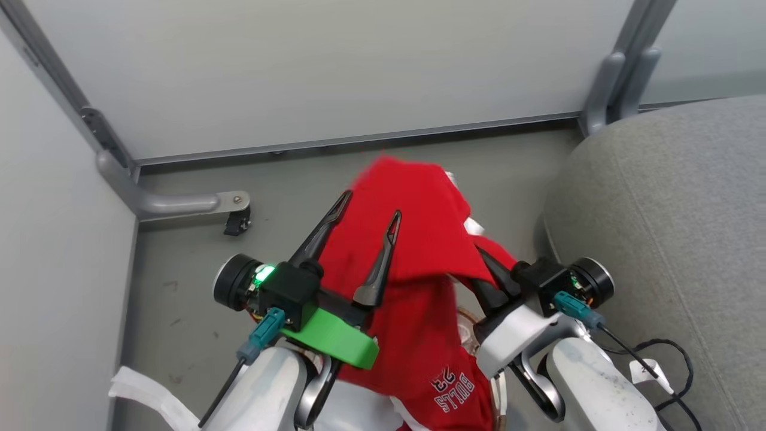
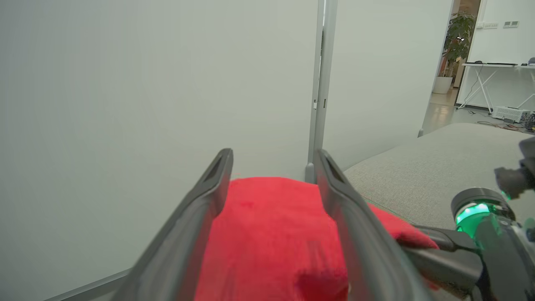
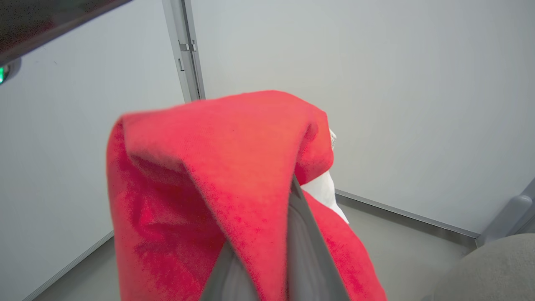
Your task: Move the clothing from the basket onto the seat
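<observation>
Your right jaws clamp the bright red fabric garment (image 1: 419, 197); left jaws spread wide, gripping nothing; rounded grey couch (image 1: 670, 227) edge just right.

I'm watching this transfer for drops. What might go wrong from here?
1. The clothing hangs mostly loose from the right end effector, so it may slip to the floor before reaching the couch.
2. The open left end effector sits right at the fabric, and a finger might snag it as the arms part.
3. The printed end hangs low and may drag or catch on the way over.
</observation>
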Available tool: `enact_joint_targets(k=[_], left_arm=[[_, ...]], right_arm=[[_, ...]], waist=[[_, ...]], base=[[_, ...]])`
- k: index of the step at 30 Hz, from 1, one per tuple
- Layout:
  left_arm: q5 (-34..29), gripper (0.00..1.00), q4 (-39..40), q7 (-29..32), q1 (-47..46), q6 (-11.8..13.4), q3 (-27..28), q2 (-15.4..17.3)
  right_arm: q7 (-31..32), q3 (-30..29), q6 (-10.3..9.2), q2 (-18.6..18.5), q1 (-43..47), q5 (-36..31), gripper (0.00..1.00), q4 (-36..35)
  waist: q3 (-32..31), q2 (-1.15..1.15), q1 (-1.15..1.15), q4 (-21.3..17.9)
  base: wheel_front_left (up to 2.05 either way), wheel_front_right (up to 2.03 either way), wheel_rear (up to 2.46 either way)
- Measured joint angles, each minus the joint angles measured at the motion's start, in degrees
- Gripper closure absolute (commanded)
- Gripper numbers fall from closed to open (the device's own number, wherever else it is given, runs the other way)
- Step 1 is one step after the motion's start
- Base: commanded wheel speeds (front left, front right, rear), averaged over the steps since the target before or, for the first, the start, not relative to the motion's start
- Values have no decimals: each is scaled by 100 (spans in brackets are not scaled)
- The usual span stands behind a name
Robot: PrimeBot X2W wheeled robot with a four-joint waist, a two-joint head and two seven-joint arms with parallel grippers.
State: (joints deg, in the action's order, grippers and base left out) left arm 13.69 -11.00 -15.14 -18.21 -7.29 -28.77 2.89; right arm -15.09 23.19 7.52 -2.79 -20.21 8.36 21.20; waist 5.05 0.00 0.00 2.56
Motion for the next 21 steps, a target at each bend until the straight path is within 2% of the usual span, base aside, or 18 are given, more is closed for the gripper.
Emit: enact_joint_targets(k=[7, 21], left_arm=[[-131, 0, -58, -1, 140, 7, 172, -2], [-275, 0, -94, -2, 314, -1, 179, -7]], right_arm=[[0, -218, 0, -3, 260, 186, 100, -263], [0, -645, 0, -7, 668, 232, 100, -632]], waist=[[6, 0, 0, -529], [58, 0, 0, -2132]], base=[[0, 0, 0], [0, 0, 0]])
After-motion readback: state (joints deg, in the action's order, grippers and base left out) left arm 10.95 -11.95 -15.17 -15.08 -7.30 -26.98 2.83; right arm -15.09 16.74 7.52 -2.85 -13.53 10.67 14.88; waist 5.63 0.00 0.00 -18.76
